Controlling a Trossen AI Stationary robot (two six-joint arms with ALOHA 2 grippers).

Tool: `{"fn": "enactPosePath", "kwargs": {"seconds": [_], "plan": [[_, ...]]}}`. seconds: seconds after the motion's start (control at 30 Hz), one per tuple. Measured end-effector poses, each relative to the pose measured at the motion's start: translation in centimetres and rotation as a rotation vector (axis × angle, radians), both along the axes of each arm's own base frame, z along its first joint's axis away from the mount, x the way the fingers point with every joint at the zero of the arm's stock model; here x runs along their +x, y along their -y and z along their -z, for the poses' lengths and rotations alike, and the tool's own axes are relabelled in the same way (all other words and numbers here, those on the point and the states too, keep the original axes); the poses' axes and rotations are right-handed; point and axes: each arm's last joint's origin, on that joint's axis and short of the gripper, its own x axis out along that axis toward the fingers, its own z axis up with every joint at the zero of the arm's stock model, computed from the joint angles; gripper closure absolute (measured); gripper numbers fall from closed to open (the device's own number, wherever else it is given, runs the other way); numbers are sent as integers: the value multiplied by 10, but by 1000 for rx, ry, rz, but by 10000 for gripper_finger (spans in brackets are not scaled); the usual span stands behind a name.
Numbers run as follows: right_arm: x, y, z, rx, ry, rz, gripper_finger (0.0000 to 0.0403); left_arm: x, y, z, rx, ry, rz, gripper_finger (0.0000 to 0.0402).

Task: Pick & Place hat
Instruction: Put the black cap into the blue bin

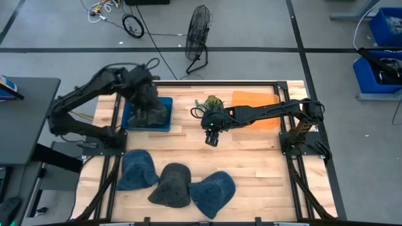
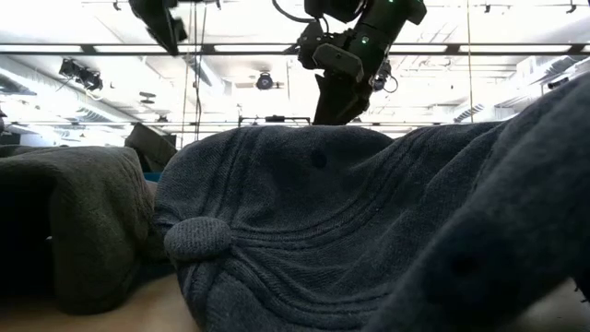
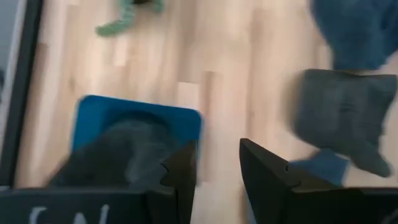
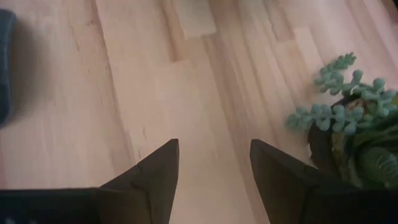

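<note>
Small green plant (image 1: 212,102) and orange mat (image 1: 250,99) toward far side of wooden surface (image 1: 251,163); black fan (image 1: 198,39) and blue bins (image 1: 384,44) on floor beyond.

You get even, bright overhead light on the wooden surface (image 1: 251,157) in the high view, with only soft shadows under the arms. In the low view the ceiling strip lights (image 2: 277,48) glare white, leaving the dark blue hat (image 2: 369,231) before them dim and filling your picture. Your left wrist view is smeared, the blue tray (image 3: 143,115) soft-edged. The right wrist view is sharper, though the small plant (image 4: 348,118) blurs.
</note>
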Motion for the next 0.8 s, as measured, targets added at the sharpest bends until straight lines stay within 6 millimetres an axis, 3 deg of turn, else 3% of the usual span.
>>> {"fn": "enactPosePath", "kwargs": {"seconds": [0.23,0.63,0.8], "plan": [[-8,-8,4,41,-82,54,199,-6,45,23,-94,7,23,285],[-14,-14,7,55,-140,77,199,27,115,115,-216,124,173,285],[-13,-14,7,53,-134,76,199,33,152,136,-250,209,224,285]]}}
